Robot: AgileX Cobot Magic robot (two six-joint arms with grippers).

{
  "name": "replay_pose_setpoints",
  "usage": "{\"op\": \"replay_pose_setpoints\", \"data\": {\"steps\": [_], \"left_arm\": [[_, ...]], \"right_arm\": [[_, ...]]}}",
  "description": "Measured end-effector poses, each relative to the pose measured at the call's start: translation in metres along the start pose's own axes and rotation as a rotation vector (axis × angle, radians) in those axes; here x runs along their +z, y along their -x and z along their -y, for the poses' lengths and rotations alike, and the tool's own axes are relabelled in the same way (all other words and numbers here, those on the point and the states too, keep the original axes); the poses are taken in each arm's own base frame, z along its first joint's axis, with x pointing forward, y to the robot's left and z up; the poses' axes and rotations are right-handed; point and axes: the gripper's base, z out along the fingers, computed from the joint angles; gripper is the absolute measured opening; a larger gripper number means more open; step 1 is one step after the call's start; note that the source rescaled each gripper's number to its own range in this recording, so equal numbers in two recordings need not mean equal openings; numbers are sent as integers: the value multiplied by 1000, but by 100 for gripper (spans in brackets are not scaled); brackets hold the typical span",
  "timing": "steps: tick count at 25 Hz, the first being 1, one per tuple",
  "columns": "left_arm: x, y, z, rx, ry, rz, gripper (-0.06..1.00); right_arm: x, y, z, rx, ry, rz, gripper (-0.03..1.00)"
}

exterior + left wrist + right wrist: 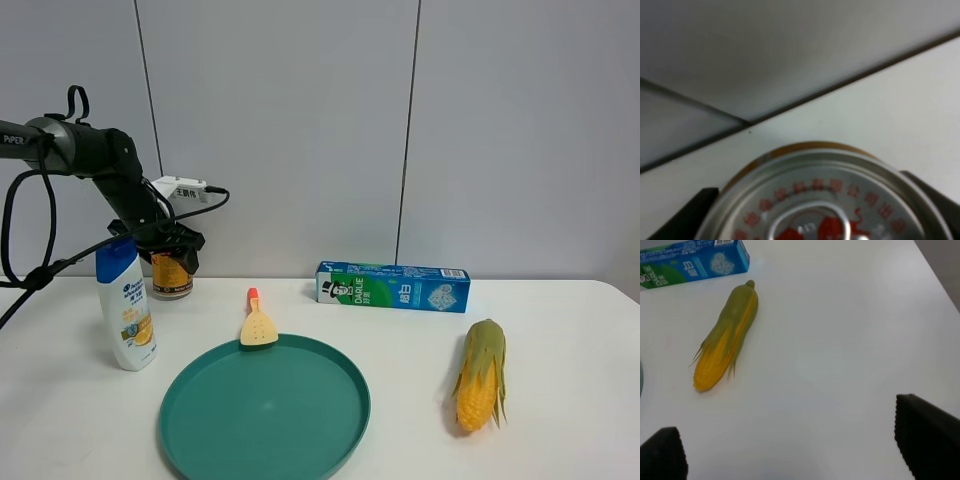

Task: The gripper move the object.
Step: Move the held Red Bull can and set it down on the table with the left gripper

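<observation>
The gold can (172, 279) with red markings stands at the back left of the white table (560, 330), just behind the shampoo bottle. My left gripper (171, 246) comes down on it from above, its black jaws on either side of the can's upper part. In the left wrist view the silver can top (825, 172) fills the lower frame, with a black finger (687, 215) tight against each side of the rim. My right gripper (795, 455) is open and empty above bare table; it does not show in the exterior view.
A white, blue-capped shampoo bottle (126, 305) stands close in front of the can. A green plate (265, 410) lies in the middle, a small spatula (258, 325) on its far rim. A toothpaste box (393, 286) lies at the back, a corn cob (481, 375) at the right.
</observation>
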Motion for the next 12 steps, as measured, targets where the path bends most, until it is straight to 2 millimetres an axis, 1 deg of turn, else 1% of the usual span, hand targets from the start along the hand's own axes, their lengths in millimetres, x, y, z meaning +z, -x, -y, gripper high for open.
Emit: {"op": "replay_pose_setpoints", "data": {"steps": [5,9,12], "left_arm": [[1,2,-1,3,8,25,1],[9,-3,0,15,5,13,1],[9,-3,0,17,6,14,1]], "right_arm": [[0,0,0,0,0,0,100],[0,0,0,0,0,0,100],[0,0,0,0,0,0,100]]}}
